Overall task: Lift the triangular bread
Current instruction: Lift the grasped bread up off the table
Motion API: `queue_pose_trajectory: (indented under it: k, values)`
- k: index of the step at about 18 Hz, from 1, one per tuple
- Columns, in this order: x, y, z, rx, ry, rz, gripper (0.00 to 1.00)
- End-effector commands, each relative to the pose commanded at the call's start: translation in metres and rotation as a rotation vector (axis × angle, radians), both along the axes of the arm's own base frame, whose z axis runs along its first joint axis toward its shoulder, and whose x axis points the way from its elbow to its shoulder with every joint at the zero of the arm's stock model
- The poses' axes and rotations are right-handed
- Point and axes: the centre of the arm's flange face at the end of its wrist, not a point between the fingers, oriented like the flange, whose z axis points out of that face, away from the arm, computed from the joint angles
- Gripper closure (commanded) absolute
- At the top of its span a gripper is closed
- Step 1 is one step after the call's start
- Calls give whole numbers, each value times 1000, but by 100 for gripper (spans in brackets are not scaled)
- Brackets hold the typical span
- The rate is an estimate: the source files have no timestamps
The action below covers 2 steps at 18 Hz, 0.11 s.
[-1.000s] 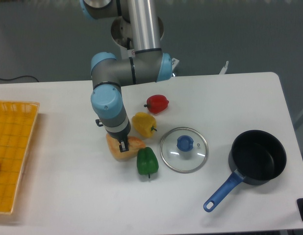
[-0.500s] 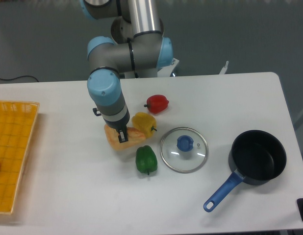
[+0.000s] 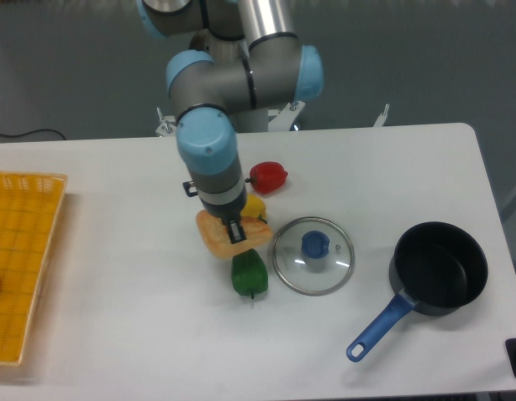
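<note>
The triangular bread, a golden-tan wedge, hangs lifted off the white table with my gripper shut on it from above. It hovers just above the green pepper and in front of the yellow pepper, which the bread and wrist partly hide. One dark finger shows against the bread's top; the other is hidden.
A red pepper lies behind the yellow one. A glass lid with a blue knob sits to the right, then a black pot with a blue handle. A yellow basket stands at the left edge.
The gripper has carried the bread up and to the right, off the table, so that it now covers part of the yellow pepper. The green pepper shifted slightly.
</note>
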Motion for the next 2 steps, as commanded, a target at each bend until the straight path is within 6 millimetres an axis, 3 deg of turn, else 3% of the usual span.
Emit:
queue_pose_trajectory:
  k: [2]
  values:
    - [-9,-4,6,9,8,14,100]
